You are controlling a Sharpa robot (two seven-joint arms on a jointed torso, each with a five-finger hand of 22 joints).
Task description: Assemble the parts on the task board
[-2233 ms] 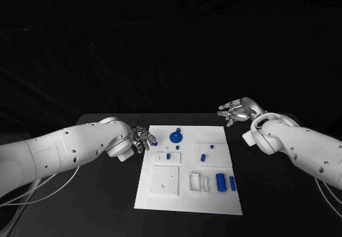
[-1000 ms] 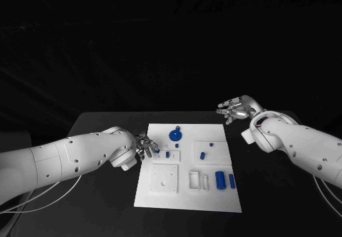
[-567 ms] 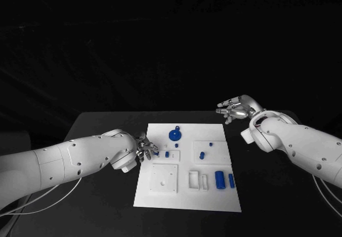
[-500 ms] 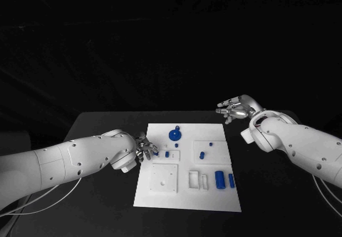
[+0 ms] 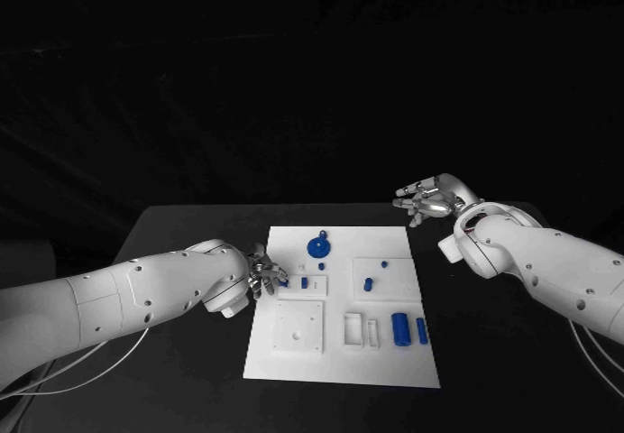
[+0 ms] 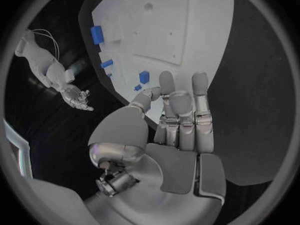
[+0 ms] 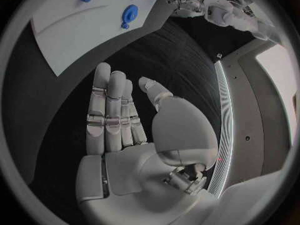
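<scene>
The white task board (image 5: 302,365) lies mid-table. On it are a round blue disc with a knob (image 5: 318,245), small blue pieces (image 5: 306,282) (image 5: 368,285) and two blue cylinders (image 5: 402,329) near the right edge. My left hand (image 5: 265,274) hovers at the board's left edge, holding a small blue piece (image 5: 284,281) at its fingertips. The left wrist view shows that hand (image 6: 178,130) with its fingers bent, and another small blue piece (image 6: 144,77) beyond the fingers (image 6: 201,92). My right hand (image 5: 430,200) hangs open past the board's far right corner, off the board (image 7: 75,25).
Black table (image 5: 182,234) surrounds the board on all sides. White recessed blocks (image 5: 300,332) (image 5: 355,329) stand on the board's near half. In the right wrist view the blue disc (image 7: 130,12) and my left hand (image 7: 187,2) lie far beyond my right hand (image 7: 125,120).
My left hand has slid along the board's left edge toward me, carrying the small blue piece with it. The right hand has stayed where it was.
</scene>
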